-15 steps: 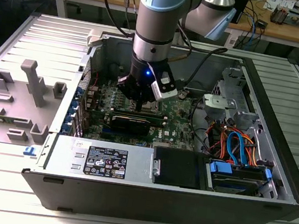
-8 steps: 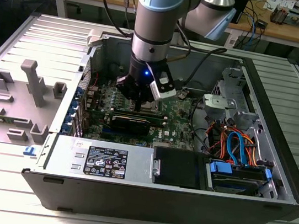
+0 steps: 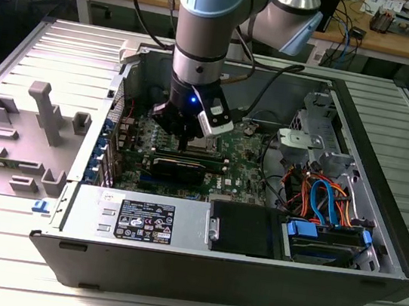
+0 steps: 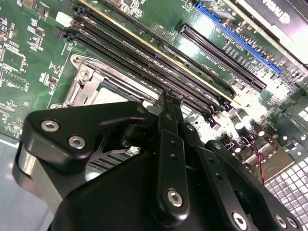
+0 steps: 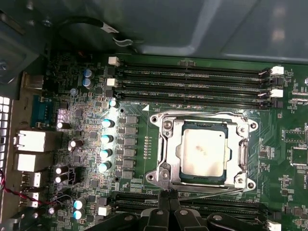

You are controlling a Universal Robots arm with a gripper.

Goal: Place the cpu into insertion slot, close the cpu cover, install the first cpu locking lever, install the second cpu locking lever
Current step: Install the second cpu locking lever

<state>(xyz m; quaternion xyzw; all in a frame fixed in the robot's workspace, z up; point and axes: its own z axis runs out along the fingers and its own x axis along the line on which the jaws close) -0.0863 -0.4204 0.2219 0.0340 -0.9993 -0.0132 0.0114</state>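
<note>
Already the cpu [image 5: 202,152] sits in the insertion slot [image 5: 166,153] under the lowered cpu cover [image 5: 242,155]; the clenched, empty end effector [image 5: 168,196] presses a locking lever, needing careful latching.

No wording can be made out with certainty. In the exterior view a black label [image 3: 145,223] with white print and small round signs sits on the grey metal box [image 3: 182,205] at the case's front. In the first wrist view fine white lettering runs along the memory slots [image 5: 192,82], too small to read, and a white triangle mark [image 5: 145,108] stands on the green board [image 5: 139,154] beside the cpu cover [image 5: 168,144].
</note>
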